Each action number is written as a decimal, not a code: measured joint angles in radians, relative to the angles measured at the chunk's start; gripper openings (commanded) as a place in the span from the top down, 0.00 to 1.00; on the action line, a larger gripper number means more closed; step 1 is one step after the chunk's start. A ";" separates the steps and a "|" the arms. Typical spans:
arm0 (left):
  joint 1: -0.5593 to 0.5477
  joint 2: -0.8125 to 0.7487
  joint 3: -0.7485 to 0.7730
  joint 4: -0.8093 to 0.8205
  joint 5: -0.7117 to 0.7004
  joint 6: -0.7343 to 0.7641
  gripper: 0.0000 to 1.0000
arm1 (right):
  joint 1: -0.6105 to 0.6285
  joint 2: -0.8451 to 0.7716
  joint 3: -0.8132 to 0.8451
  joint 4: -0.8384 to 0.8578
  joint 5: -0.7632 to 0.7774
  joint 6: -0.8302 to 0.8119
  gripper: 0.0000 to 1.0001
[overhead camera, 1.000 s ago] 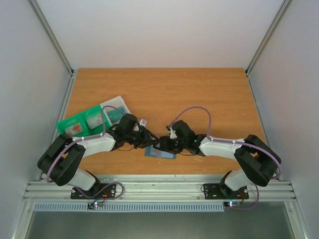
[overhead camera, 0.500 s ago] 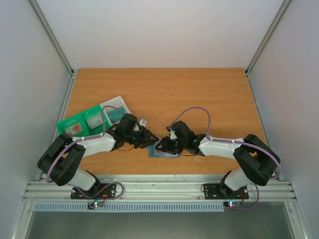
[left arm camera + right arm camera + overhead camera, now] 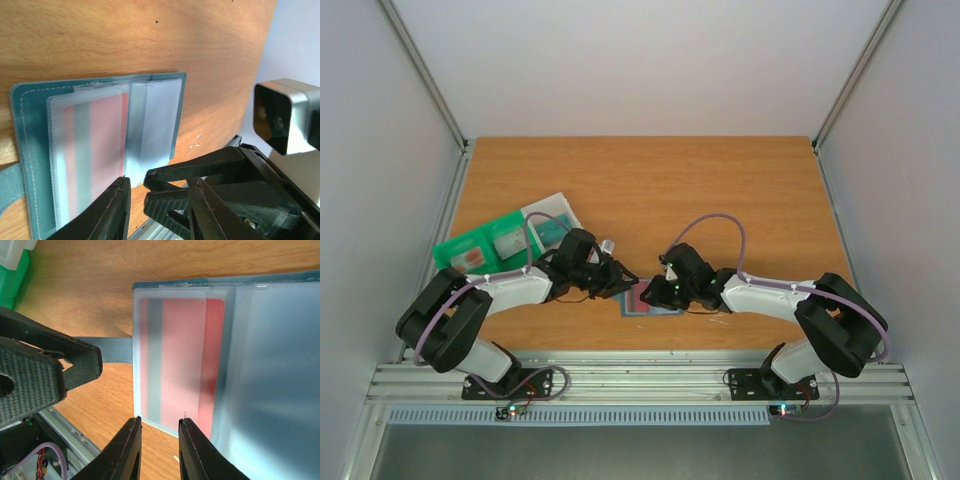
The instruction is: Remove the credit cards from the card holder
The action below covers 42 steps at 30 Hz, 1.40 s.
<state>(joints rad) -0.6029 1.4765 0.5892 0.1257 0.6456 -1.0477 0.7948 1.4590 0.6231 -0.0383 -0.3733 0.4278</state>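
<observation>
The slate-blue card holder [image 3: 663, 306] lies open and flat near the table's front edge, between both grippers. A reddish-pink card [image 3: 180, 360] with a grey stripe sits inside its clear sleeve; it also shows in the left wrist view [image 3: 107, 145]. My left gripper [image 3: 625, 283] is open and empty at the holder's left end [image 3: 30, 150]. My right gripper [image 3: 655, 292] is nearly closed, still closing and empty, its fingertips [image 3: 187, 437] just off the sleeve's edge over bare wood. The two grippers nearly touch. Other cards in the holder [image 3: 270, 365] are not visible.
A green tray [image 3: 480, 248] and a clear whitish tray [image 3: 552, 222] stand at the left behind my left arm, with small items in them. The metal front rail [image 3: 640, 375] runs just below the holder. The holder's strap [image 3: 115, 347] lies towards my left gripper.
The holder has shifted slightly right and up, and its pink card now shows from above. My right gripper has moved a little to the right over it. The left arm has barely moved.
</observation>
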 measured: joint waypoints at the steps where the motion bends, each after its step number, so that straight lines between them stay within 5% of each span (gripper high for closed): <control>1: 0.000 0.003 0.000 -0.001 -0.002 0.000 0.63 | 0.000 -0.001 0.003 -0.008 0.005 -0.003 0.78; 25: 0.020 0.076 0.003 -0.028 -0.029 0.056 0.50 | -0.009 0.152 0.077 -0.052 0.094 -0.079 0.95; 42: 0.020 0.081 0.005 -0.080 -0.033 0.094 0.46 | -0.009 0.154 0.077 -0.051 0.100 -0.081 0.96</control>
<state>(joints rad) -0.5827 1.5578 0.5945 0.0460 0.6128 -0.9535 0.7860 1.6131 0.7006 -0.0898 -0.2729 0.3470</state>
